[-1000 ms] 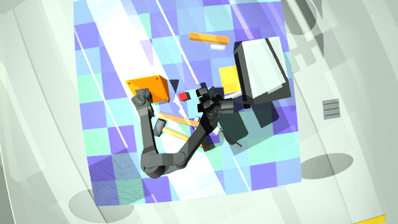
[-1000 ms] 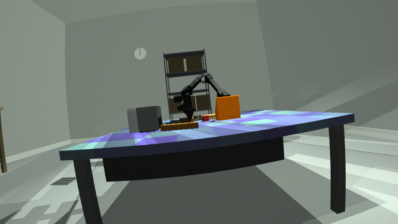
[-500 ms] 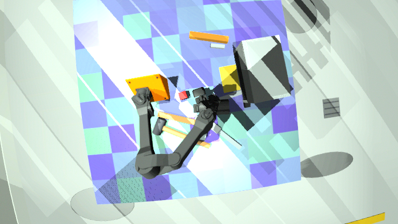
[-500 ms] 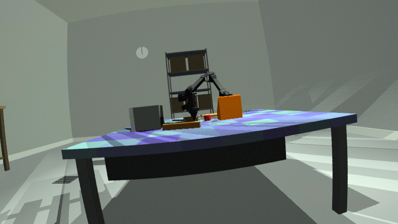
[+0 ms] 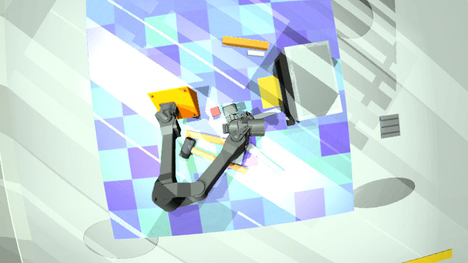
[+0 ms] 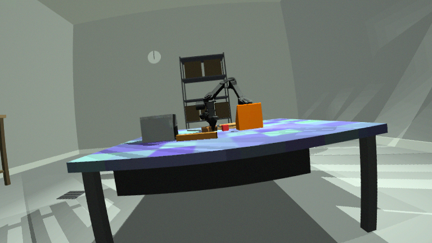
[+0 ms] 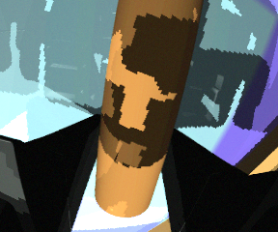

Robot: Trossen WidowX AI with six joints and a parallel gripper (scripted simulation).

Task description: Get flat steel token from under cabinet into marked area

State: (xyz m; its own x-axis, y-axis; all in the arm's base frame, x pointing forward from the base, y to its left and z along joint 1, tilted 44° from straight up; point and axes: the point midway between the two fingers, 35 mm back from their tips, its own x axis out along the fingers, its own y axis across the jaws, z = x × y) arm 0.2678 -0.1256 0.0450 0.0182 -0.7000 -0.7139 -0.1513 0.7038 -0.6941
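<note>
The grey cabinet (image 5: 312, 84) (image 6: 157, 128) stands at the right in the top view, its dark vented side toward the yellow marked area (image 5: 269, 92). The token is not visible in any view. My gripper (image 5: 237, 119) (image 6: 212, 127) (image 7: 133, 128) points down, low over the table, beyond one corner of the marked area. It is shut on a round wooden handle (image 7: 139, 97), whose rounded end shows near the bottom of the wrist view. The held tool's pale shaft reaches right toward the cabinet's front in the top view, but its far end cannot be made out.
A red cube (image 5: 214, 111) (image 6: 225, 127) is close by my gripper. An orange wedge-shaped block (image 5: 175, 100) (image 6: 249, 116) stands beyond it. A black-headed mallet (image 5: 187, 147), a wooden stick (image 5: 205, 137) and a pale rod (image 5: 268, 160) lie around the forearm. An orange bar (image 5: 245, 43) (image 6: 197, 136) and a small white block (image 5: 255, 53) lie farther off.
</note>
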